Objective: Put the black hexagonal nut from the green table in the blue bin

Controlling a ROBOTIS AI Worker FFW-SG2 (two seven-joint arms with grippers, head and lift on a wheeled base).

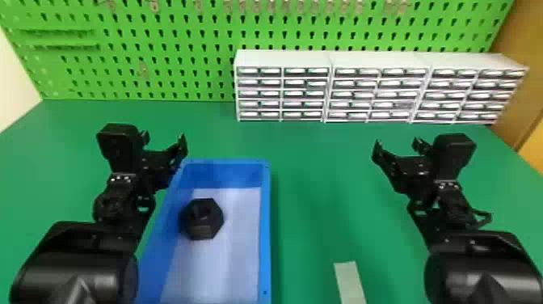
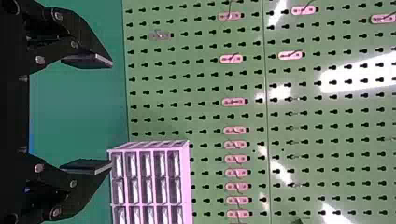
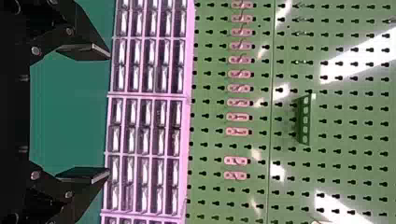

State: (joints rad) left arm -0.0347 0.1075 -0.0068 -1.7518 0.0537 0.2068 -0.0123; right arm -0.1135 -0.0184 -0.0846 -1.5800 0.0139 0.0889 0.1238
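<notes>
Your left gripper stands with its two fingers spread wide apart, over the left side of the green table, right by the far left corner of the blue bin. From the left wrist view you can see the same spread on that left gripper, with green tabletop showing between the fingers. It is well above the bin's rim and doesn't touch it. Behind it, the green pegboard rises along the back of the table.

Next along, you have the black hexagonal nut inside the bin, on its pale floor, close to the left wall and with its hole showing from above. Measured from your left gripper's fingertips, the nut lies to the right and nearer to you, down in the bin and apart from the fingers. Beyond the bin's right wall, a pale strip lies on the table at the near edge of the head view. Farther back, the white drawer units stand side by side in a row in front of the pegboard.

Over on the right side, your right gripper is above the table, its fingers likewise parted wide. The right wrist view shows you that gap too. For this one, the nut is well off to the left, across the bin's right wall, and nearer to you.
</notes>
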